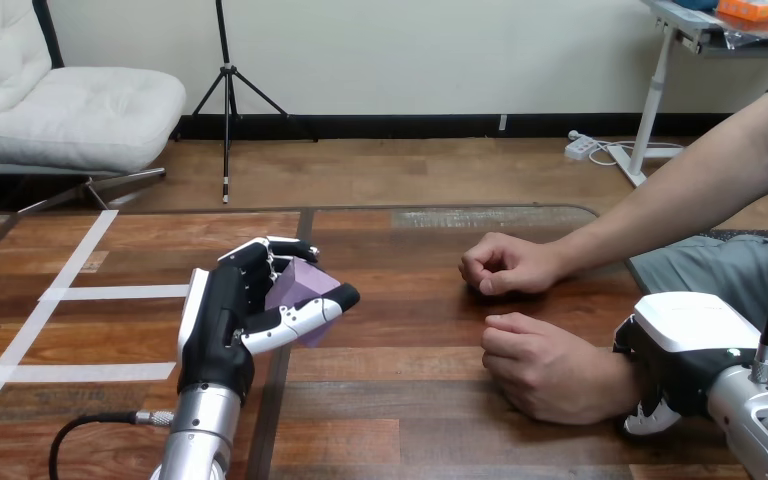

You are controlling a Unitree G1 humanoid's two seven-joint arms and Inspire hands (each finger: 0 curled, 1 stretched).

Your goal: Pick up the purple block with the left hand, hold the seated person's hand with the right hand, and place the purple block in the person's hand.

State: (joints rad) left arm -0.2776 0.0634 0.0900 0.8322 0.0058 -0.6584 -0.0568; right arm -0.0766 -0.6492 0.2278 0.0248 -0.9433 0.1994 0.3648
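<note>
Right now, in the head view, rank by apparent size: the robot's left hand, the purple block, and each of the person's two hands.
Left hand and the person's nearer hand: alike, unranked.
The person's farther hand, farther away, so unsure.
Purple block, partly covered.

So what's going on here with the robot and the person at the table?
The robot's left hand has its fingers curled round the purple block. Its right hand sits at the wrist of the person's nearer hand, which rests closed on the table; whether it grips is unclear. The person's farther hand is closed too. The block is not yet handed over.
</note>
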